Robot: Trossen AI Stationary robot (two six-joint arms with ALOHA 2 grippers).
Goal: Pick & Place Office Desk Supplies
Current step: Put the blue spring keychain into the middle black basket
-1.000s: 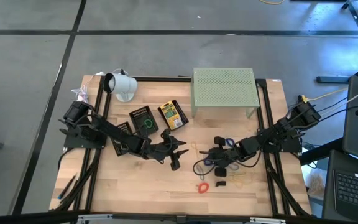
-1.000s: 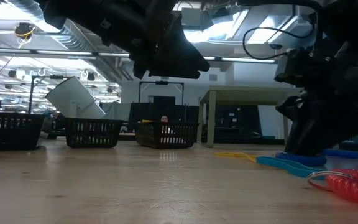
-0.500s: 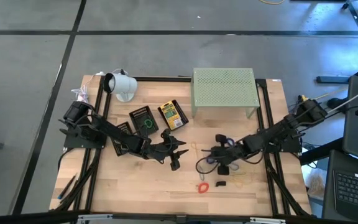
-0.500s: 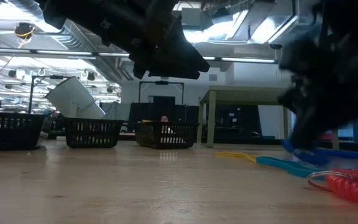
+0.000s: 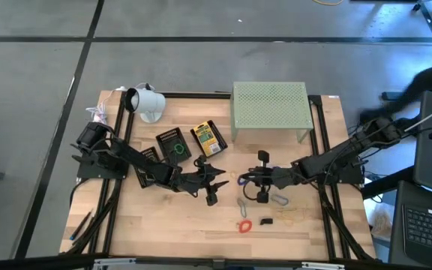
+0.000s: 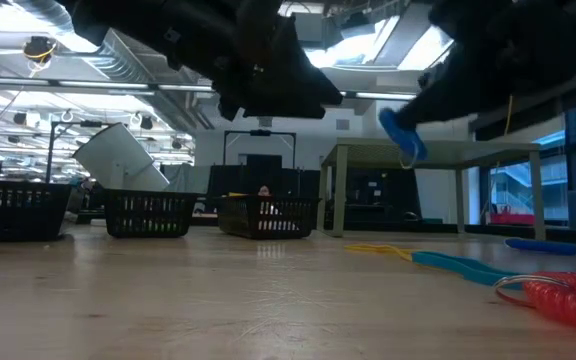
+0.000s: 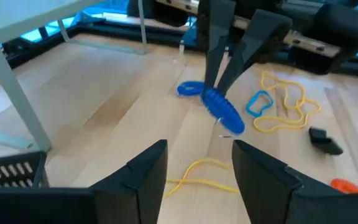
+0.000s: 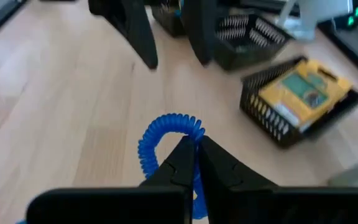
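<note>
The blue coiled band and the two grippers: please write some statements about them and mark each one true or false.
1. The right gripper is shut on the blue coiled band. True.
2. The blue coiled band lies flat on the table. False: the low view shows it lifted above the wood.
3. The left gripper holds a yellow rubber band. False: its fingers are open and empty; the band lies on the table.
4. A yellow printed packet sits in a black mesh basket. True.
5. The red coiled band lies on the table. True.
</note>
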